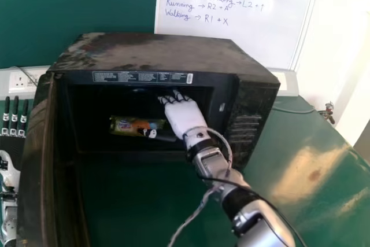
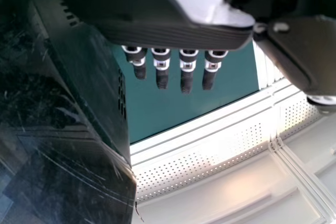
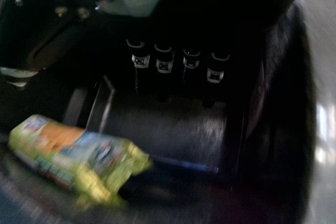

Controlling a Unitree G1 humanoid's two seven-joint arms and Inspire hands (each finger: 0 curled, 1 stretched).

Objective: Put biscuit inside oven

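Note:
The biscuit pack (image 1: pixel 134 126), a yellow-green wrapper, lies inside the black oven (image 1: pixel 167 53), whose door stands swung out to the left. My right hand (image 1: pixel 184 115) is inside the oven cavity, just right of the pack, its fingers extended and not curled round it. In the right wrist view the right hand (image 3: pixel 164 65) has straight fingers, with the biscuit pack (image 3: pixel 79 156) lying apart from them. My left hand (image 1: pixel 14 121) is at the far left, outside the open door; the left wrist view shows the left hand (image 2: pixel 187 66) with straight fingers.
The open oven door (image 1: pixel 39 166) stands between the left hand and the cavity. A green table (image 1: pixel 306 177) extends to the right of the oven. Behind are a whiteboard (image 1: pixel 231 21) and a wall socket (image 1: pixel 21 80). A cable runs along the right arm.

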